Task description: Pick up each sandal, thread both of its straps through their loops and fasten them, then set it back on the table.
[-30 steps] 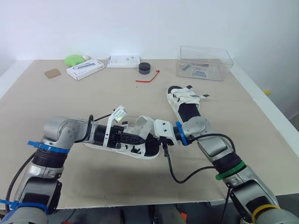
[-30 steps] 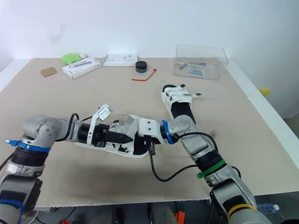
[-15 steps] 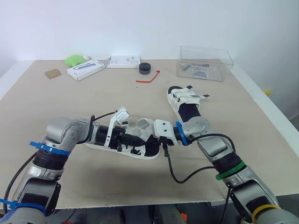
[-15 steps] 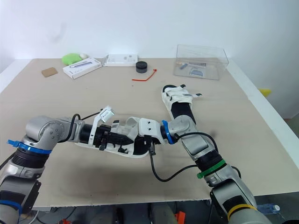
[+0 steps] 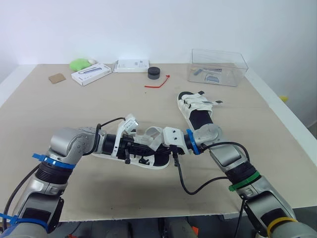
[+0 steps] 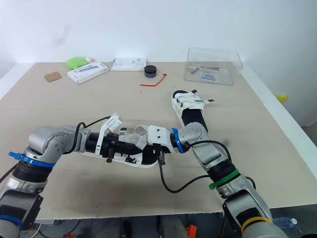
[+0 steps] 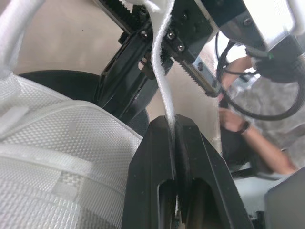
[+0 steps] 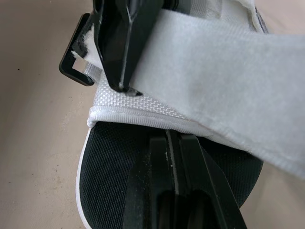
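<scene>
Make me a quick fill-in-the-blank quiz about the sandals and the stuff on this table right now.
1. The left end effector is shut on a white ____ of the near sandal.
2. The second sandal lies on the table, farther back and to the robot's ____ of the near one.
3. The zip tie beside the black puck is ____.

Missing words: strap; right; red.

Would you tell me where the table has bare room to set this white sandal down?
Widest: left half of the beige table, between the flat white box at the far edge and the white sandal being strapped. Smaller: right of the second white sandal, nearer than the clear plastic box. Crowded: the near middle, around that sandal.
</scene>
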You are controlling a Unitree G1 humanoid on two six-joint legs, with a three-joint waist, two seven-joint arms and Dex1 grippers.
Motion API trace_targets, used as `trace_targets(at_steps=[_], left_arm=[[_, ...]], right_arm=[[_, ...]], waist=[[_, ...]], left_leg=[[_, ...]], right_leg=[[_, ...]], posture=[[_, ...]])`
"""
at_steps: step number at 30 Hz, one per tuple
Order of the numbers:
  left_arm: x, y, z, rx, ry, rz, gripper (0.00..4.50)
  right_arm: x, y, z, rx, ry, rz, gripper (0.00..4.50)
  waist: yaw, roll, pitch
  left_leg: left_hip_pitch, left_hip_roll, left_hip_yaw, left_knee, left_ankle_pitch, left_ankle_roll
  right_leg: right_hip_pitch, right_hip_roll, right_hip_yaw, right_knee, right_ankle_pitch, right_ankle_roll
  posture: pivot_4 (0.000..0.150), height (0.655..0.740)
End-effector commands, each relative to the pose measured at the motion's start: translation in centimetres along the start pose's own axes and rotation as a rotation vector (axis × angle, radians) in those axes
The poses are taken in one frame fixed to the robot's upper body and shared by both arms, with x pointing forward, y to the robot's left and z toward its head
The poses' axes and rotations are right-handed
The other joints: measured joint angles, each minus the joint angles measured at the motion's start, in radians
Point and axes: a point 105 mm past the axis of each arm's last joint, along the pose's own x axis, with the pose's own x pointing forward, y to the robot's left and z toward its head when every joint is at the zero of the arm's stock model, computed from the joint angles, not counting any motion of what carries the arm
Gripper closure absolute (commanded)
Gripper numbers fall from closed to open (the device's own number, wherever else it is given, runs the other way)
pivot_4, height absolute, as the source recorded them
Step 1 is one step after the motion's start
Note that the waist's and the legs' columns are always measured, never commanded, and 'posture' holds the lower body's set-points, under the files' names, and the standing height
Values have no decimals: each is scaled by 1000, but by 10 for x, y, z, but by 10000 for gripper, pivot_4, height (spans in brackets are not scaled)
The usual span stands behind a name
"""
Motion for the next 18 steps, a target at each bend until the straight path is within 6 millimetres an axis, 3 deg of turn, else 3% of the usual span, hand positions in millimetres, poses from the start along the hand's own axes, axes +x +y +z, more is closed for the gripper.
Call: trace_targets(at_steps=[1, 11, 18], left_arm=[[7, 7, -16, -14, 63, 26, 43837], [-10, -3, -15, 4, 79, -48, 43837], [-11, -13, -12, 21, 43, -109, 43837]], right_arm=[[7, 10, -24, 55, 92, 35, 45000], [5, 10, -26, 59, 97, 33, 45000], [6, 9, -25, 55, 96, 34, 45000]], waist=[[0, 1, -1], [0, 2, -1], [-1, 2, -1]], left_leg=[[0, 0, 0, 0, 0, 0], [0, 0, 0, -2, 0, 0], [1, 1, 0, -6, 0, 1]], right_leg=[[0, 0, 0, 0, 0, -1], [-1, 1, 0, 0, -1, -1], [-2, 2, 0, 0, -2, -3]], posture=[[1500, 7400], [1500, 7400], [1500, 7400]])
